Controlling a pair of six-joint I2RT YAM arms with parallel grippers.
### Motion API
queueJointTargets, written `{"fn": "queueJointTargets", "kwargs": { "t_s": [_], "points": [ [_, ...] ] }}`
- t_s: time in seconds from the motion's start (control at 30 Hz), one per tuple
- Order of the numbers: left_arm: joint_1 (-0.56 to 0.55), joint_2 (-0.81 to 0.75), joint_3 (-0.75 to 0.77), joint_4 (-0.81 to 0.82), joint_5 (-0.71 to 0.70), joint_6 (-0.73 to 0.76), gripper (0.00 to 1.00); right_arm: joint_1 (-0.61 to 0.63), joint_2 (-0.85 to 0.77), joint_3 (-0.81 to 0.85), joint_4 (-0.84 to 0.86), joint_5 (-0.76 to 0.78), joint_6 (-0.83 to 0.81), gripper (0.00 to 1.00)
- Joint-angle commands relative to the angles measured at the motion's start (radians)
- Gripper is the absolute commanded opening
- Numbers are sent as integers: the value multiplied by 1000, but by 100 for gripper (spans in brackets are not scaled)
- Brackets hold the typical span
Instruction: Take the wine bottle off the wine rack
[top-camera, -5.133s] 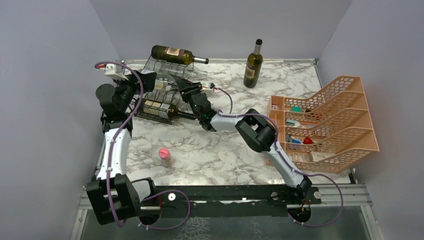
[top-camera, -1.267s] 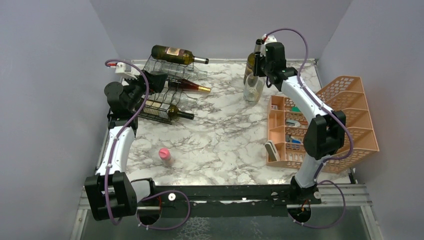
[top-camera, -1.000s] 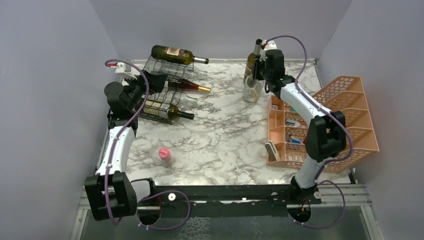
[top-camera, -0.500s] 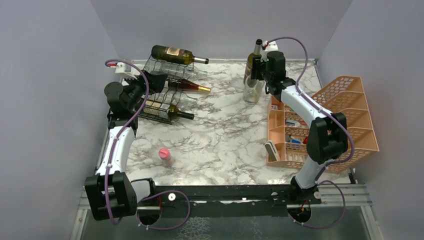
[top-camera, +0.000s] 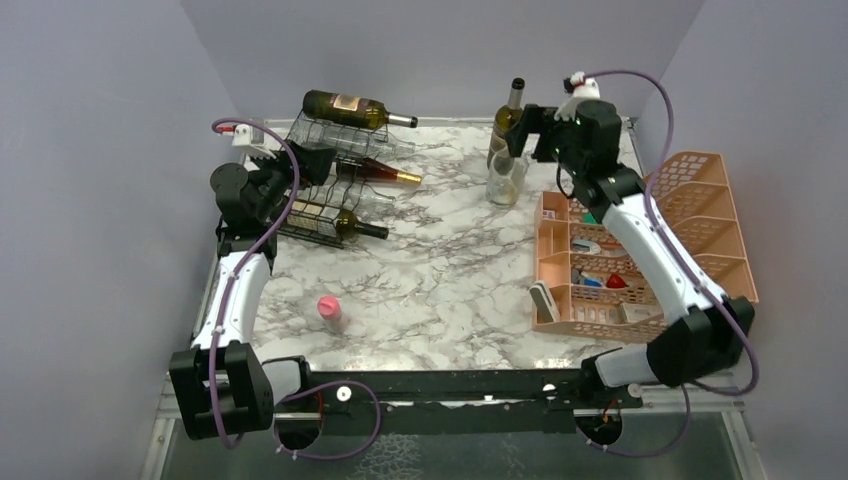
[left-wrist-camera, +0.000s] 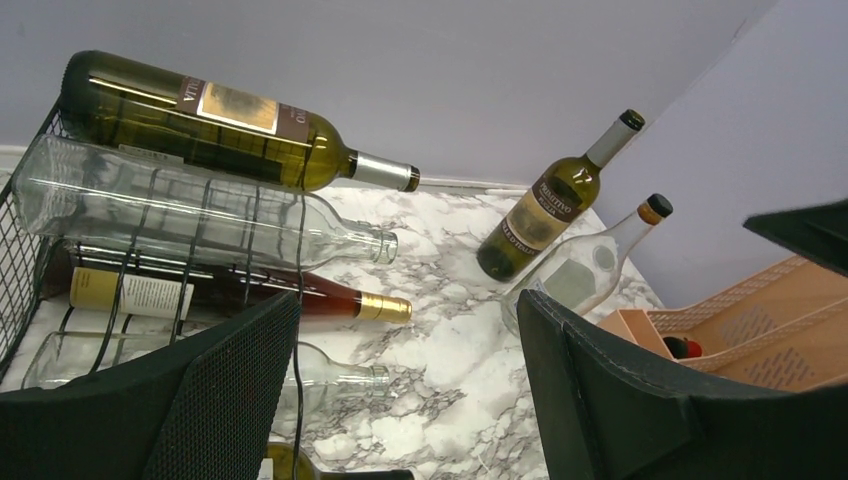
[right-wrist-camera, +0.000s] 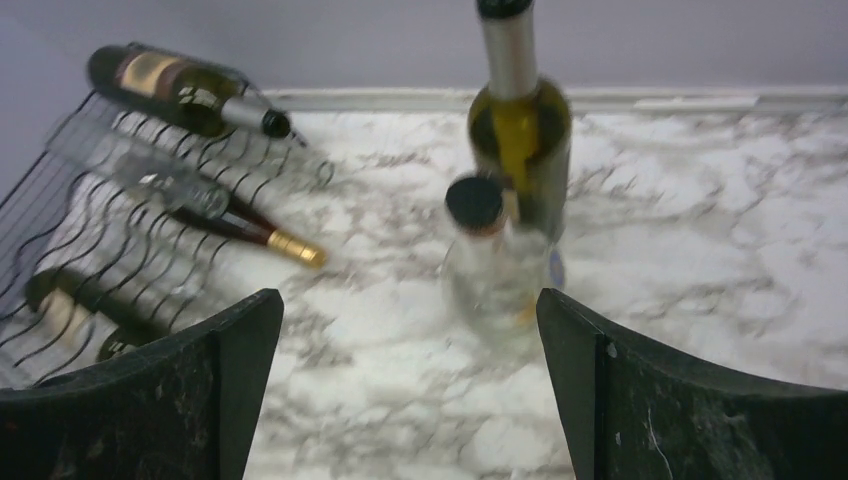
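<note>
The black wire wine rack (top-camera: 322, 190) stands at the back left with several bottles lying in it: a dark green one (top-camera: 345, 106) on top, a clear one (left-wrist-camera: 200, 205) below, and a gold-capped one (left-wrist-camera: 330, 300). A clear wine bottle (top-camera: 505, 176) with a dark cap (right-wrist-camera: 474, 203) stands upright on the marble beside a standing green bottle (top-camera: 507, 122). My right gripper (top-camera: 520, 135) is open, a little to the right of that clear bottle, with nothing between its fingers (right-wrist-camera: 215, 380). Beside the rack's left end, my left gripper (top-camera: 300, 160) stands open and holds nothing.
A peach tiered organizer (top-camera: 690, 215) with small items fills the right side. A small pink object (top-camera: 328, 308) sits on the marble near the front left. Grey walls close in the back and both sides.
My right gripper has opened, let go of the clear bottle standing next to the green one, and drawn back to the right. The left arm has not moved.
</note>
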Motion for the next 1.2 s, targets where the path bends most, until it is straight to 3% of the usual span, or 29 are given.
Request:
{"fn": "queueJointTargets", "kwargs": {
  "t_s": [0.0, 0.13, 0.3, 0.47, 0.8, 1.17],
  "points": [
    [-27, 1, 24, 30, -1, 25, 85, -2, -166, -238, -8, -223, 196, 100],
    [-59, 2, 23, 24, -7, 45, 85, 78, -257, -458, 138, -315, 319, 100],
    [-62, -4, 27, 2, -25, 70, 85, 283, -224, -512, 167, -251, 382, 100],
    [-69, 12, 39, -45, -61, 110, 85, 368, -141, -638, 472, -310, 550, 100],
    [-71, -12, 60, -78, -66, 130, 86, 454, 274, -409, 778, -245, 673, 100],
    [-70, -45, 79, -99, -61, 121, 86, 457, 664, -17, 915, -65, 801, 100]
  ]
}}
